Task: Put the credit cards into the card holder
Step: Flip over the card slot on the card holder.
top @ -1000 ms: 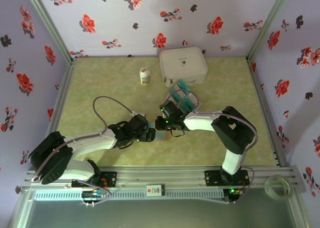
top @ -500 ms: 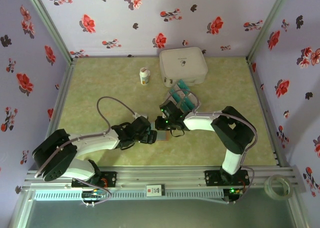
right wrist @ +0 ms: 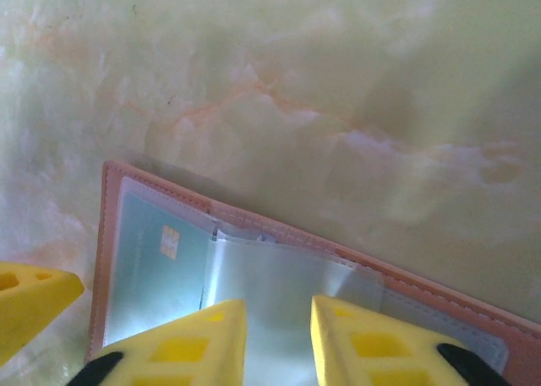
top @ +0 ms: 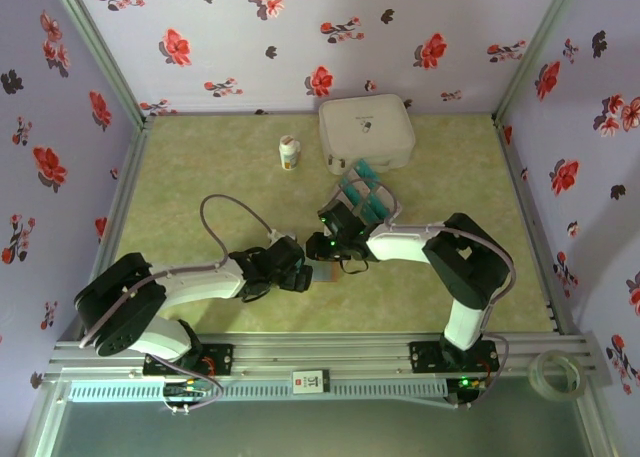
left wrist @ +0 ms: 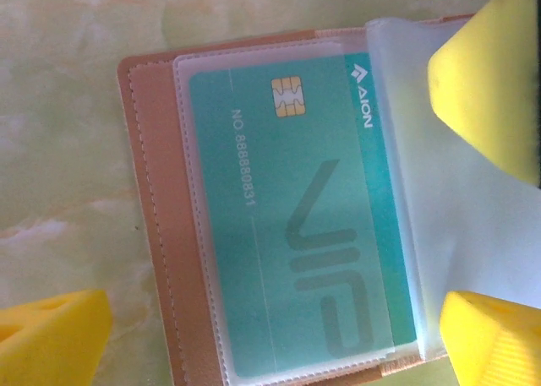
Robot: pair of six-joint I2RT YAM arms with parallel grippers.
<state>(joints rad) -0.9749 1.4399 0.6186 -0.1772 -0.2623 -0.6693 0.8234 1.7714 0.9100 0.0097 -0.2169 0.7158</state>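
Observed lilac walls [top: 300,37] printed with red and dark flowers, closing in three sides. Noted a pale green marbled table [top: 200,177] as the working surface, edged along the near side by an aluminium rail [top: 330,362] carrying both arm bases. Found a white rounded case [top: 366,132], lid down, at the far centre near the back wall; contents not visible. Logged a roll of clear tape [top: 555,372] off the table at the near right corner, and a small white bottle [top: 289,154] upright just left of the case.

Located the card holder [left wrist: 156,234] near the middle of the table, lying open and flat between the two hands, brown stitched border showing round the inner pockets. Confirmed one teal sleeved card [left wrist: 296,217] seated in a clear pocket, chip and "VIP" lettering legible through the plastic. Recorded a clear leaf [left wrist: 456,225] lifted beside that pocket, overlapping the card's edge. Found the loose credit cards [top: 362,192] fanned in a pile just in front of the case, apart from the holder.

Checked the left hand [left wrist: 275,339]: fingers spread fully wide, one yellow fingertip to each side of the sleeved card, gripping nothing. Checked the right hand [right wrist: 270,335]: yellow fingertips a narrow gap apart, poised over the clear leaf; unable to tell whether touching it
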